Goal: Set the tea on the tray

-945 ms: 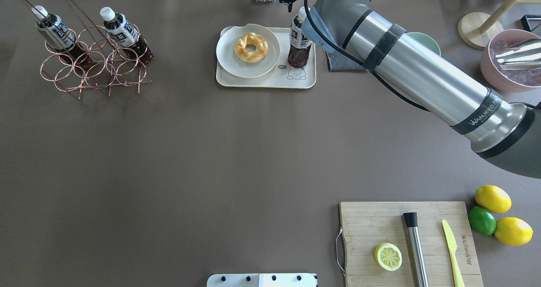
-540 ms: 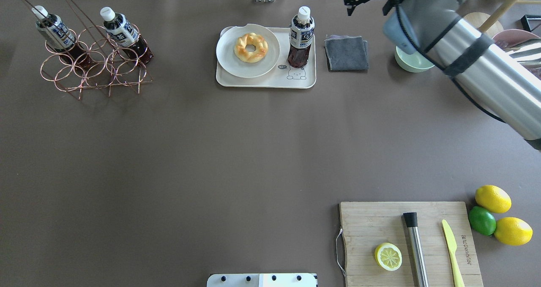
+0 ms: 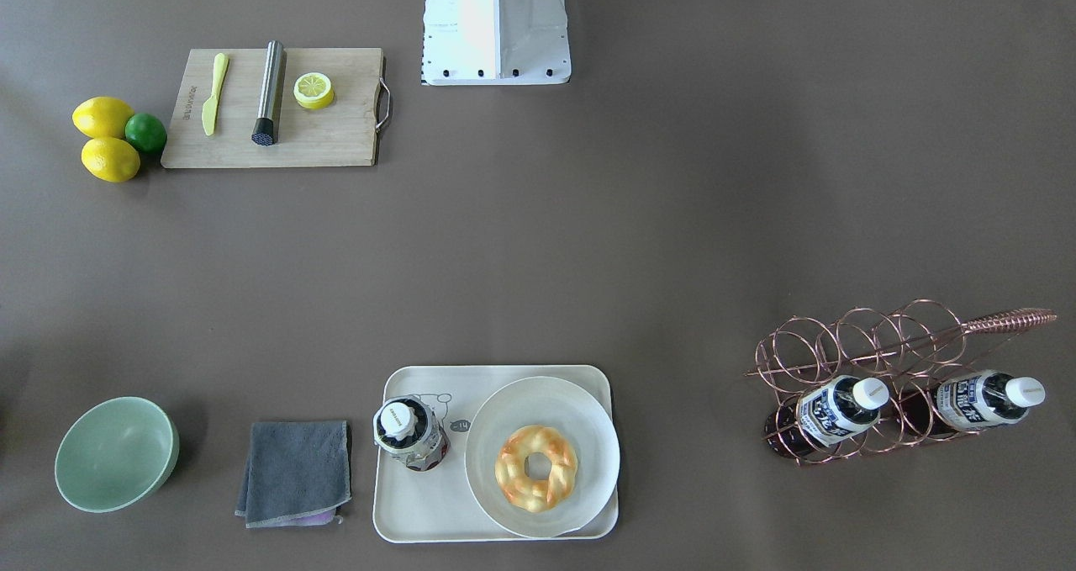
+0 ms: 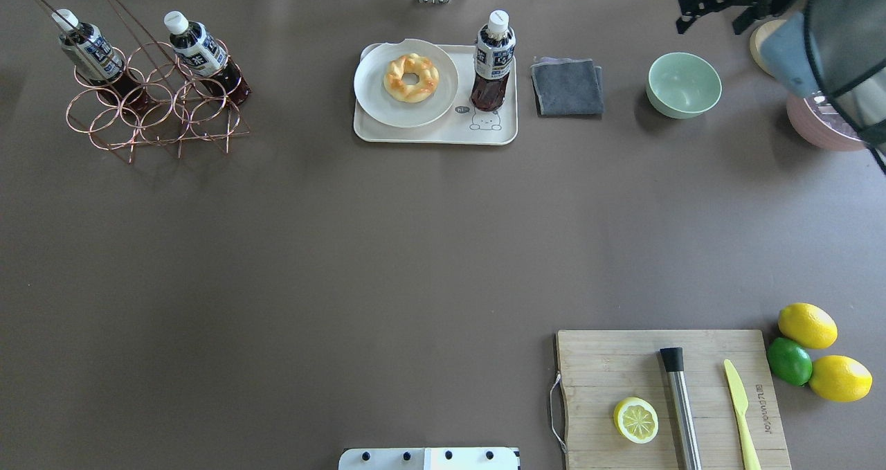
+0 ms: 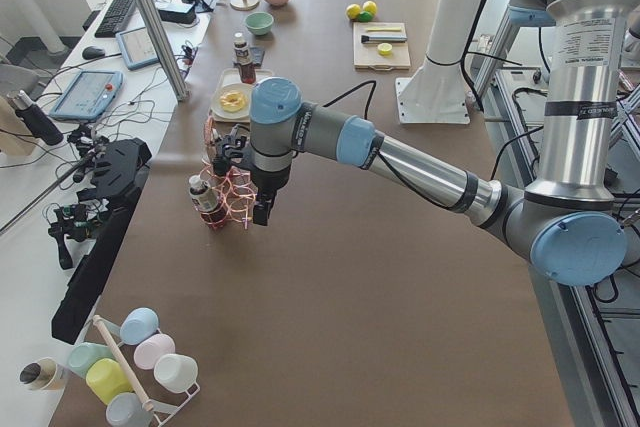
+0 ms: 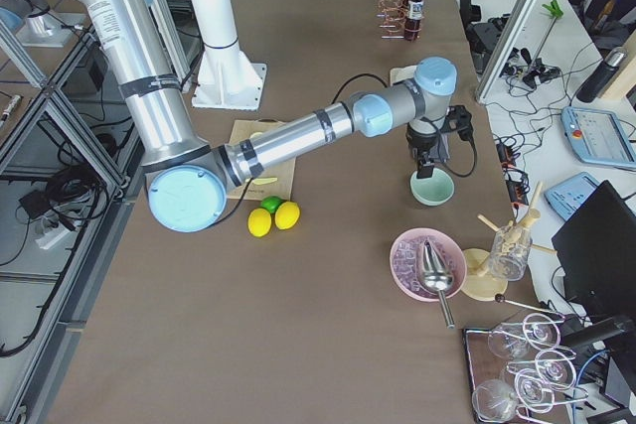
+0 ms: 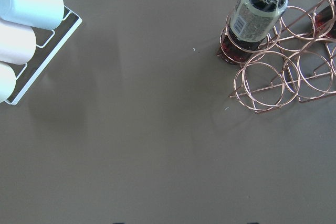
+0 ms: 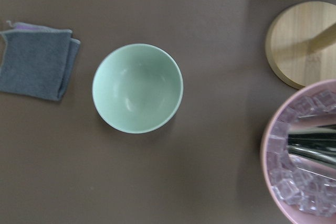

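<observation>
The tea bottle [image 4: 493, 58], with dark liquid and a white cap, stands upright on the cream tray [image 4: 436, 132], beside the bear drawing. It also shows in the front-facing view [image 3: 409, 432] on the tray [image 3: 420, 504]. My right gripper [image 4: 711, 20] is open and empty, high at the table's far right, over the green bowl [image 8: 137, 87]. My left gripper [image 5: 262, 209] shows only in the exterior left view, next to the wire rack; it is open.
A copper wire rack [image 4: 149, 103] at the far left holds two more bottles [image 4: 86, 48]. A white plate [image 4: 377, 100] with a doughnut [image 4: 411, 77] is on the tray. A grey cloth [image 4: 566, 86], a pink ice bowl [image 4: 824, 127] and a cutting board [image 4: 609, 366] are on the right.
My right arm has swung away to the right, from beside the tea bottle past the cloth and the green bowl. The bottle stands free on the tray.
</observation>
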`<state>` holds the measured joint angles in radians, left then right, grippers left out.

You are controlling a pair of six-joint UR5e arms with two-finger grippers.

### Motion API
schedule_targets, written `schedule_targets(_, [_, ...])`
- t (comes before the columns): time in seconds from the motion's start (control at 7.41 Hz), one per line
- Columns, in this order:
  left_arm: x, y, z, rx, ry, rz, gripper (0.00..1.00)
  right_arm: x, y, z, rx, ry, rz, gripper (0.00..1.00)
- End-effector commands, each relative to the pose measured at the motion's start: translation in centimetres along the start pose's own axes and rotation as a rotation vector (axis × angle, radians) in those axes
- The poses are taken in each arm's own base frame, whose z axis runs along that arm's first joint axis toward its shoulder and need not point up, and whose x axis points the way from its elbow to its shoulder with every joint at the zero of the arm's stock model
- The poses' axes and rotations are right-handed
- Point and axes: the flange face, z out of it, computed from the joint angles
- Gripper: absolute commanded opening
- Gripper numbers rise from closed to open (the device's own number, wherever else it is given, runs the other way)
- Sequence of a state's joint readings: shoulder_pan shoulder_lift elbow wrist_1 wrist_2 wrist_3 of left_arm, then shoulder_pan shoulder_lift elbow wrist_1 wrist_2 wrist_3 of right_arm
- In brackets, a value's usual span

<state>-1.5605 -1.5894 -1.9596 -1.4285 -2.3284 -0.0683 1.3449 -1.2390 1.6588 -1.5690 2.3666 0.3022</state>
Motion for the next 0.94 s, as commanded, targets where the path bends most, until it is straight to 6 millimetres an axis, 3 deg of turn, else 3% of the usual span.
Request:
schedule_targets(0.0, [-0.2, 0.4, -0.3, -0.002, -0.005, -0.011, 0.97, 15.2, 9.6, -1.6, -0.037, 0.049, -0.043, 1.0])
schedule_targets(0.13, [-0.6, 0.6, -0.1, -0.004, -0.017, -0.014, 0.97, 19.0, 13.1, -2.5, -0.032, 0.06, -0.032, 1.0])
schedule_targets(0.27, [-1.4, 0.8, 0.4, -0.013, -0.041, -0.023, 0.97, 21.1, 14.9, -4.2, -0.006, 0.068, -0.009, 1.0])
schedule_targets(0.4, [-2.8, 1.0, 1.0, -0.027, -0.045, -0.051, 0.97, 21.5, 16.5, -4.2, -0.009, 0.07, -0.006, 1.0])
schedule_targets(0.54, [-5.4, 1.3, 1.2, -0.03, -0.042, -0.101, 0.97, 21.7, 16.8, -4.0, -0.014, 0.071, -0.001, 1.0])
schedule_targets(0.81, [-8.0, 3.4, 3.4, -0.065, -0.042, -0.109, 0.97, 21.8, 17.1, -4.0, -0.015, 0.071, 0.002, 1.0])
